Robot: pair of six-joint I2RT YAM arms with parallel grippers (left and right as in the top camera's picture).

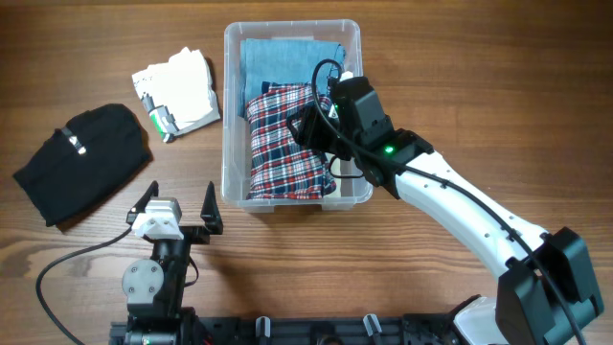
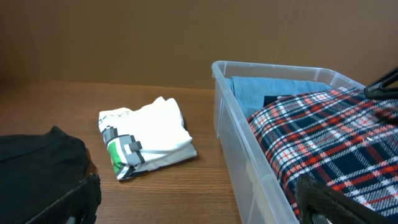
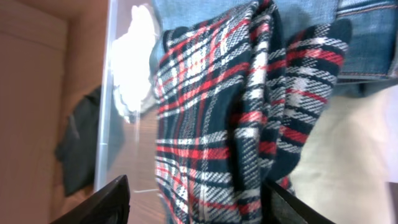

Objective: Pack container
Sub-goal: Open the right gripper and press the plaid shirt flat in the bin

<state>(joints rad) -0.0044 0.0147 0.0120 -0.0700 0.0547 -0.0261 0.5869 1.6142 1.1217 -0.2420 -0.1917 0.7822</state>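
The clear plastic container (image 1: 292,26) stands at the table's middle back. A folded blue denim piece (image 1: 278,57) lies in its far part, and a folded red, white and navy plaid shirt (image 1: 278,153) lies in its near part. My right gripper (image 1: 308,129) hovers inside the container over the plaid shirt's right edge. In the right wrist view its jaws (image 3: 196,199) are wide apart on either side of the plaid shirt (image 3: 211,124), not clamped. My left gripper (image 1: 179,201) is open and empty near the front edge, left of the container (image 2: 236,143).
A folded white shirt with a green print (image 1: 177,88) lies left of the container. A folded black garment (image 1: 81,158) lies at the far left. Both show in the left wrist view: the white shirt (image 2: 146,137) and the black garment (image 2: 37,162).
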